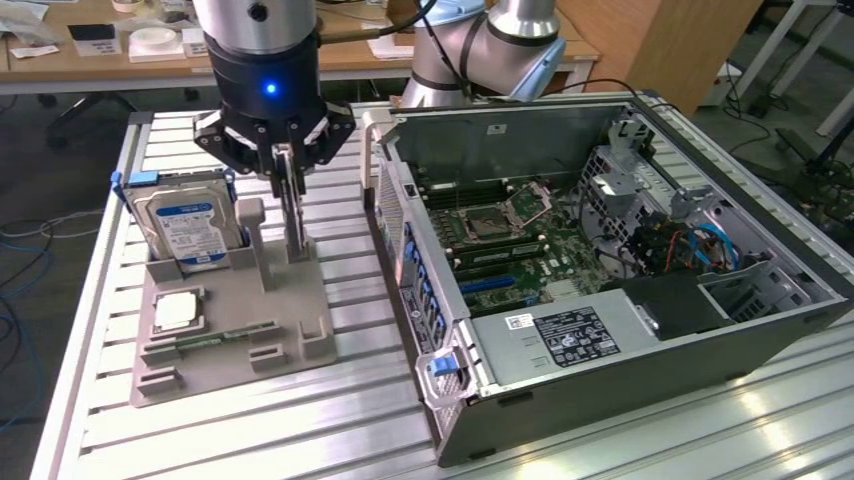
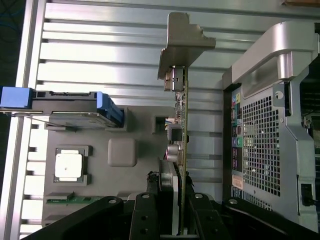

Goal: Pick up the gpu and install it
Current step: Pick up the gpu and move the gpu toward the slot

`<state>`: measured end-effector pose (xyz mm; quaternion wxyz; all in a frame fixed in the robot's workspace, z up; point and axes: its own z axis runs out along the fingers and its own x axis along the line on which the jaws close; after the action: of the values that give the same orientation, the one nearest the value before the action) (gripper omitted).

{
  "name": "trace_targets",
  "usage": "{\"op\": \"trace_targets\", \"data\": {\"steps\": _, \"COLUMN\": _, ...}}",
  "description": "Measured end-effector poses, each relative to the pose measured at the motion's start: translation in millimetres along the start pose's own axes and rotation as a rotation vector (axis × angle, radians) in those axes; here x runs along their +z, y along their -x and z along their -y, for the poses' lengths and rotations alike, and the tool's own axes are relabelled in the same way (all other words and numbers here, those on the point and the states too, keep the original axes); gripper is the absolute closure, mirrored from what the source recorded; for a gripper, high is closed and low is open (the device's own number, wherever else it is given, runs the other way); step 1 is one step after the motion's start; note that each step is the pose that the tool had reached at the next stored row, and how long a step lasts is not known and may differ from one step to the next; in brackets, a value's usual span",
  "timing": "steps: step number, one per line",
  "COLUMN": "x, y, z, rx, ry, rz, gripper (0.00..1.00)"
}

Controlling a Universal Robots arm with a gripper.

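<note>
The jaws are closed narrow on the gpu [image 1: 290, 218], gripping the thin dark card by its upper edge, one finger [image 2: 168, 187] pressed flat against its side. The card stands upright on edge, its lower end down at a slot of the grey holder [image 1: 254, 335] – whether it has cleared that slot I cannot tell. In the wrist view its pale metal bracket [image 2: 182, 42] juts out beyond the holder, over the slatted tabletop [image 2: 100, 65].

On the same holder, toward the exterior view's left of the card, a silver hard drive [image 1: 187, 228] with a blue label stands upright in its own cradle. Nearer the camera a square processor chip [image 1: 176, 312] lies flat in a recess, and a narrow green memory stick [image 1: 214, 342] lies in a groove just beside it.

To the exterior view's right of the holder sits the open computer case [image 1: 614, 330], lying on its side with the motherboard [image 1: 514, 235] exposed – the card is just beside the case's perforated rear wall, apart from it.
</note>
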<state>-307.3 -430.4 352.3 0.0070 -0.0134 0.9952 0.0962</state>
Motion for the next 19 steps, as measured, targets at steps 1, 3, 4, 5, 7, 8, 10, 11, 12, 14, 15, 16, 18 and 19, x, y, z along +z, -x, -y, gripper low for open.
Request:
{"op": "trace_targets", "data": {"steps": 1, "x": -0.7, "y": 0.0, "z": -0.2, "rx": 0.000, "ry": 0.0002, "rz": 0.0000, "gripper": 0.72}}
{"op": "trace_targets", "data": {"steps": 3, "x": -2.4, "y": 0.0, "z": -0.5, "rx": 0.000, "ry": 0.0004, "rz": -0.0001, "gripper": 0.72}}
{"op": "trace_targets", "data": {"steps": 4, "x": -3.5, "y": 0.1, "z": -0.7, "rx": 0.000, "ry": 0.0004, "rz": -0.0001, "gripper": 0.72}}
{"op": "trace_targets", "data": {"steps": 5, "x": -4.3, "y": 0.1, "z": -0.8, "rx": 0.000, "ry": 0.0004, "rz": 0.0000, "gripper": 0.72}}
{"op": "trace_targets", "data": {"steps": 7, "x": -6.0, "y": 0.1, "z": -1.2, "rx": 0.000, "ry": 0.0005, "rz": 0.0000, "gripper": 0.72}}
{"op": "trace_targets", "data": {"steps": 8, "x": -6.9, "y": 0.1, "z": -1.3, "rx": 0.000, "ry": 0.0004, "rz": 0.0000, "gripper": 0.72}}
{"op": "trace_targets", "data": {"steps": 10, "x": -8.8, "y": 0.1, "z": -1.7, "rx": 0.000, "ry": 0.0006, "rz": 0.0000, "gripper": 0.72}}
{"op": "trace_targets", "data": {"steps": 11, "x": -9.9, "y": 0.2, "z": -1.9, "rx": 0.000, "ry": 0.0008, "rz": 0.0000, "gripper": 0.72}}
{"op": "trace_targets", "data": {"steps": 12, "x": -11.1, "y": 0.2, "z": -2.2, "rx": 0.000, "ry": 0.0012, "rz": 0.0000, "gripper": 0.72}}
{"op": "trace_targets", "data": {"steps": 14, "x": -13.7, "y": 0.2, "z": -2.7, "rx": 0.000, "ry": 0.0020, "rz": 0.0000, "gripper": 0.72}}
{"op": "trace_targets", "data": {"steps": 15, "x": -22.4, "y": 0.4, "z": -4.4, "rx": 0.000, "ry": 0.0045, "rz": 0.0002, "gripper": 0.72}}
{"op": "trace_targets", "data": {"steps": 16, "x": -23.9, "y": 0.4, "z": -4.7, "rx": 0.000, "ry": 0.0044, "rz": 0.0000, "gripper": 0.72}}
{"op": "trace_targets", "data": {"steps": 18, "x": -25.3, "y": 0.5, "z": -4.9, "rx": 0.000, "ry": 0.0038, "rz": 0.0001, "gripper": 0.72}}
{"op": "trace_targets", "data": {"steps": 19, "x": -25.9, "y": 0.5, "z": -5.0, "rx": 0.000, "ry": 0.0025, "rz": 0.0000, "gripper": 0.72}}
